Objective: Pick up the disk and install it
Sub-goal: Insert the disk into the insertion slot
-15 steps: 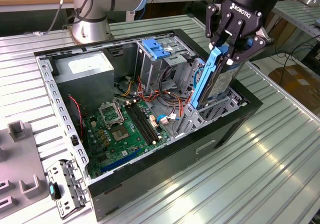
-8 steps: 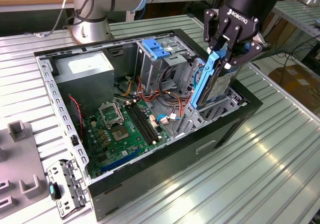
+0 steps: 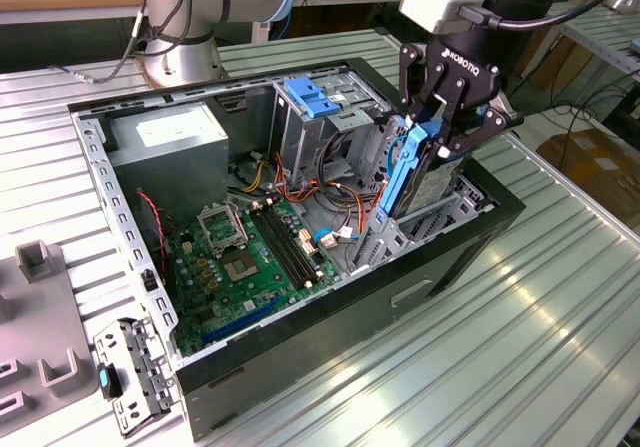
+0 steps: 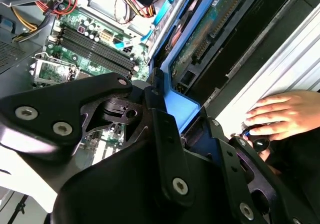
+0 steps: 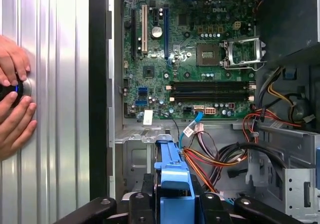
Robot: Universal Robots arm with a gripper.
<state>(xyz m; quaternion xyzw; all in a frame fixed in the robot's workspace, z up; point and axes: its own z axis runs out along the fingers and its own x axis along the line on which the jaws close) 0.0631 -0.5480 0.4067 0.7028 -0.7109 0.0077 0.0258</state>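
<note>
Disk (image 3: pixel 405 172) lower part hidden inside drive bay (image 3: pixel 447 214); person's hand (image 4: pixel 280 115) cut off by picture edge.

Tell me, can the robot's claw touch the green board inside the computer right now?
Probably not yet. The gripper is shut on the disk, held on edge at the drive cage. The green board lies open from above, though.

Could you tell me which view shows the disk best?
The exterior view: most of the disk, on edge in the gripper. The second wrist view shows its circuit board, the first wrist view its blue rail.
</note>
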